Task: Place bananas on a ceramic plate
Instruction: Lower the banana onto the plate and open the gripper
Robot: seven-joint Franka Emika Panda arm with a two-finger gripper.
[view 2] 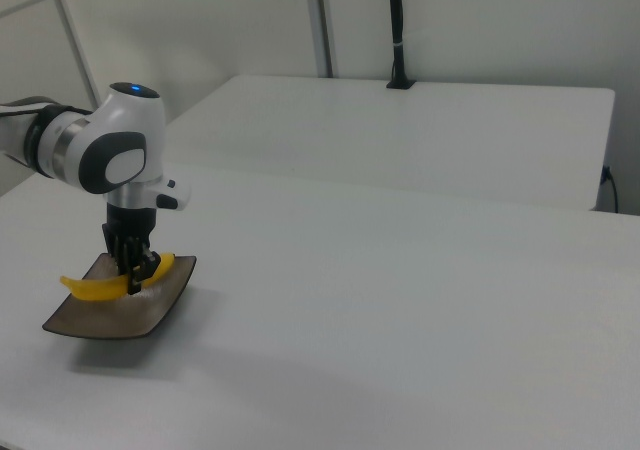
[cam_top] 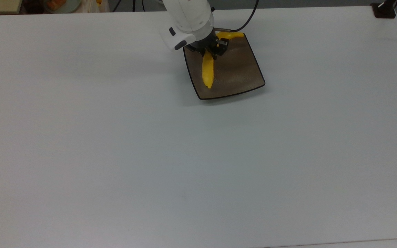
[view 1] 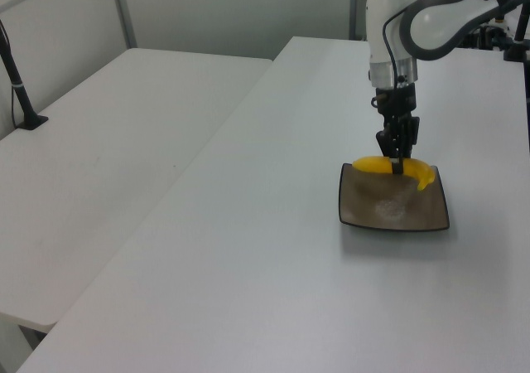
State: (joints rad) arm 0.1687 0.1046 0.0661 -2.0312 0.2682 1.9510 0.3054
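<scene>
Now our claw [cam_top: 214, 51] grips the banana [cam_top: 207, 73] at its middle, low over the plate [cam_top: 243, 74] on the worktop [cam_top: 115, 137], its long axis running along the plate's edge on the top view's left, stem past the far rim.

No words, labels, brand marks, numbers or signs can be read anywhere in these pictures.
</scene>
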